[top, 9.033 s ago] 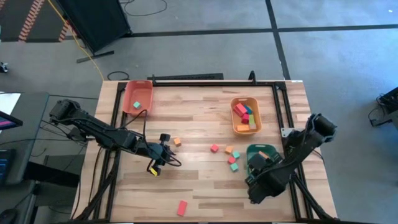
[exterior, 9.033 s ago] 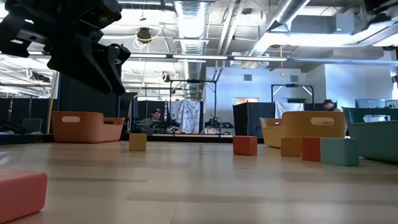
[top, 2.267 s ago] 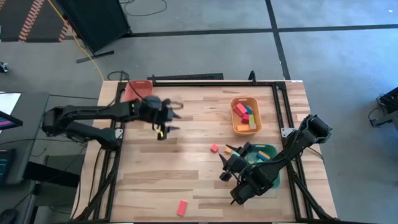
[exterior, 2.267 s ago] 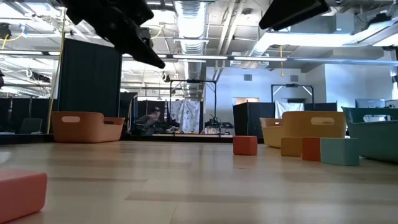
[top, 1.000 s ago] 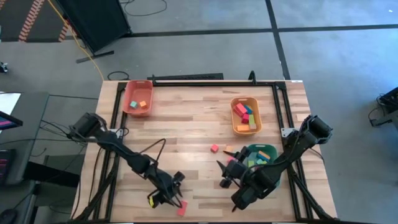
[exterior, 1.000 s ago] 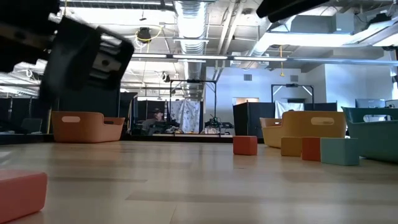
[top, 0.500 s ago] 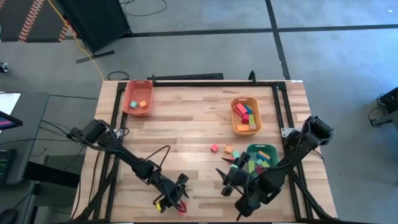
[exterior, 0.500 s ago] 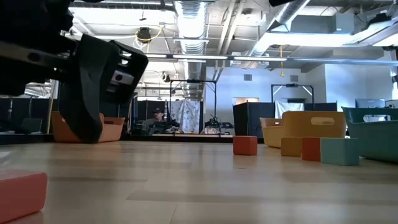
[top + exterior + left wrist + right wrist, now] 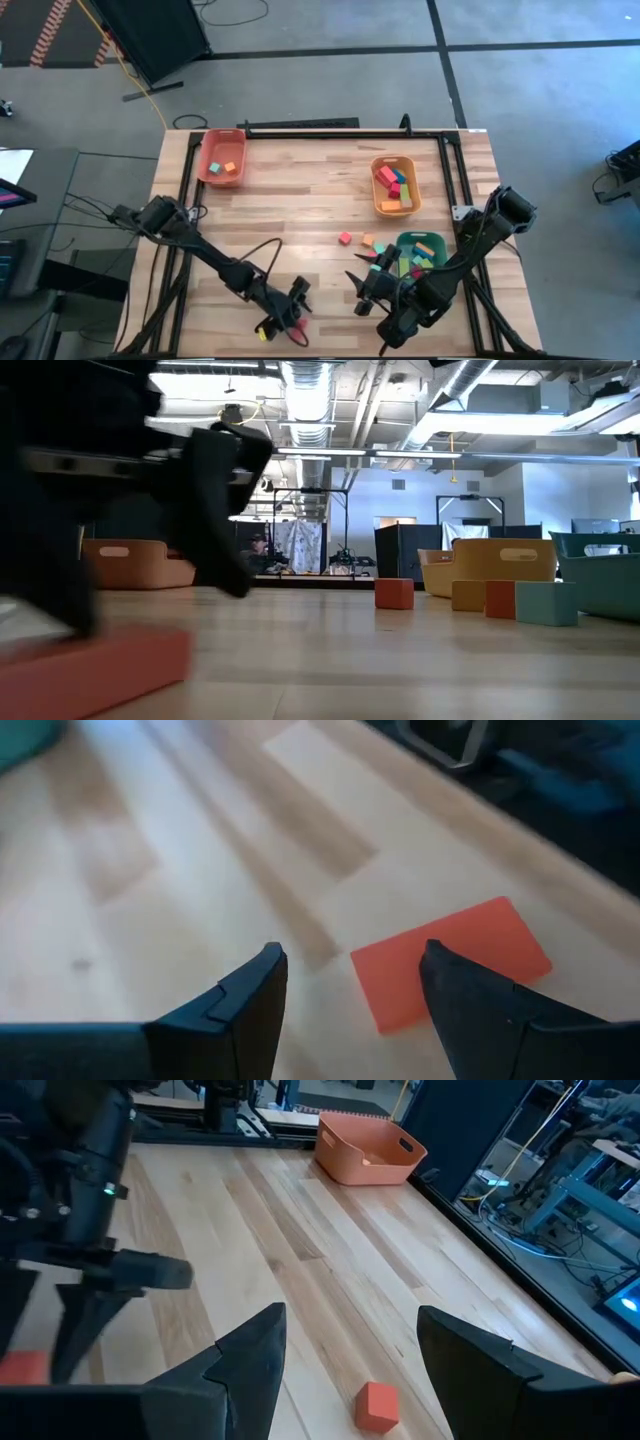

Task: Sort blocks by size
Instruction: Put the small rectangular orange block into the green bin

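A flat red block [image 9: 450, 960] lies on the wood near the table's front edge [image 9: 298, 331] and fills the low view's left corner [image 9: 100, 670]. My left gripper [image 9: 290, 318] is open and slants down at it; one finger [image 9: 470, 1010] is at the block, the other [image 9: 250, 1010] over bare wood. My right gripper [image 9: 365, 285] hovers open above the table's middle front. A few loose blocks [image 9: 360, 242] lie by the green tray [image 9: 425, 243]. Other blocks sit in the trays. My left gripper meets the red block with the tip of one finger, at the block's near edge [image 9: 400, 990]. The finger itself hides the exact spot. The fingers slant down from the table's left. The block lies flat on the table, and the other finger touches nothing.
A red-orange tray [image 9: 222, 157] stands at the far left and an orange tray [image 9: 395, 185] at the far right. One red cube [image 9: 377, 1405] sits on open wood between the arms. The table's middle [image 9: 300, 210] is bare wood.
My left gripper has moved toward the table's right and near edges and sunk onto the red block, tipping further down. In the low view the block now shows wider and slanted, so it has been nudged or turned on the table.
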Controlling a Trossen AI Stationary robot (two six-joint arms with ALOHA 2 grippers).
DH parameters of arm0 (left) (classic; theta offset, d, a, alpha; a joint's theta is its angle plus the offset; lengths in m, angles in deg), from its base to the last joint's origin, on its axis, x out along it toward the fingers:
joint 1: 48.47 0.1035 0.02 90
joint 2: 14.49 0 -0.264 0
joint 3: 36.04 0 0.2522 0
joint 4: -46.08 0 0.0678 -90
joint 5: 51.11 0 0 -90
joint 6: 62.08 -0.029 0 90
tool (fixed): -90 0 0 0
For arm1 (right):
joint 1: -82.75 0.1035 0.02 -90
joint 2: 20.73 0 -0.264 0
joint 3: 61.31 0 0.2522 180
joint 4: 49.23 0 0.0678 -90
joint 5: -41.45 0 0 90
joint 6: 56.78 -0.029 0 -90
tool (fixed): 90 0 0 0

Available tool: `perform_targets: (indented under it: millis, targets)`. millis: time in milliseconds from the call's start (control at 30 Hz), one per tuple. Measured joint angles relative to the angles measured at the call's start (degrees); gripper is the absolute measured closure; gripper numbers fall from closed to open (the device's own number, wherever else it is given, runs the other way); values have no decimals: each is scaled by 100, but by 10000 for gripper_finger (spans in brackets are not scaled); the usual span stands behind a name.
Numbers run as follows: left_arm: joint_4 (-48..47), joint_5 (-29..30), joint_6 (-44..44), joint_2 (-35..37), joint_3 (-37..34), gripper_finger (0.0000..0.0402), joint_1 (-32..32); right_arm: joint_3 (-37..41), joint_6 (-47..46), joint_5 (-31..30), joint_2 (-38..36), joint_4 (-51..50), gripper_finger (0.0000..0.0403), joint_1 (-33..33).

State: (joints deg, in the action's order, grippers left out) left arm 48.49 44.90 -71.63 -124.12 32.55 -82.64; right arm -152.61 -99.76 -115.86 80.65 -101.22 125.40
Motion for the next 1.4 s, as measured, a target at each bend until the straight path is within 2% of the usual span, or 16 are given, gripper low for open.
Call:
perform_targets:
  millis: [300, 700, 867, 1000, 1100, 1200, 1400]
  targets:
    - [-374, 497, -637, 18, 9, 182, 668, 0, 2, 0, 0, -6, 147, 0]
    - [-428, 531, -1369, 96, -8, 182, 1422, 0, 4, 0, 0, -10, 147, 0]
    - [-686, 699, -1581, 483, -47, 182, 1535, 0, 3, 2, 0, -12, 147, -4]
    - [-857, 1001, -1720, 1129, -40, 182, 1536, 0, 2, 2, 4, 4, 147, -28]
    - [-1307, 1028, -1574, 1665, -26, 182, 1529, 0, 3, 27, 83, 73, 147, -95]
    - [-1910, 981, -1162, 2164, -27, 182, 1501, 0, 111, 328, 234, 195, 147, -265]
    - [-3251, 728, -153, 2452, -57, 182, 1474, 0, 1528, 1340, 769, 1227, 147, -769]
